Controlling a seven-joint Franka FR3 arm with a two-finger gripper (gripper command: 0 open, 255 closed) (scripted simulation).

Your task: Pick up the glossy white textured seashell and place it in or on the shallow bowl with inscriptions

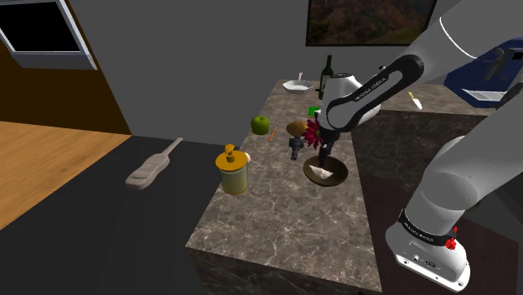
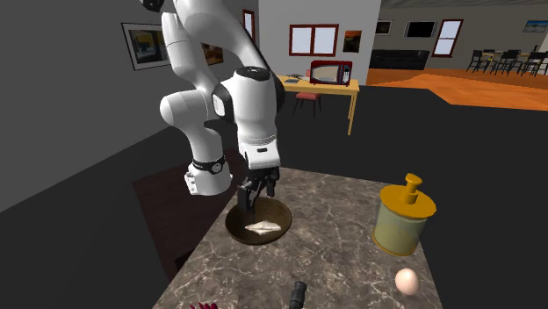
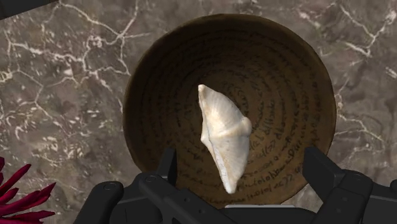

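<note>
One white seashell [image 3: 224, 137] lies in the one inscribed bowl [image 3: 286, 57], below the tool [image 3: 242, 160], its two fingers [image 3: 167, 167] spread apart and empty.

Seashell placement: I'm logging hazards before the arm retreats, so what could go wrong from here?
1. The open hand straddles the seashell lying in the bowl; a sideways or tilted retreat might let a finger clip the shell and flick it over the low rim.
2. The red flower is close beside the bowl, so a swing that way might knock it.

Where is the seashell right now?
The seashell lies in the inscribed bowl under the open gripper, left of the yellow jar in the second exterior view.
</note>
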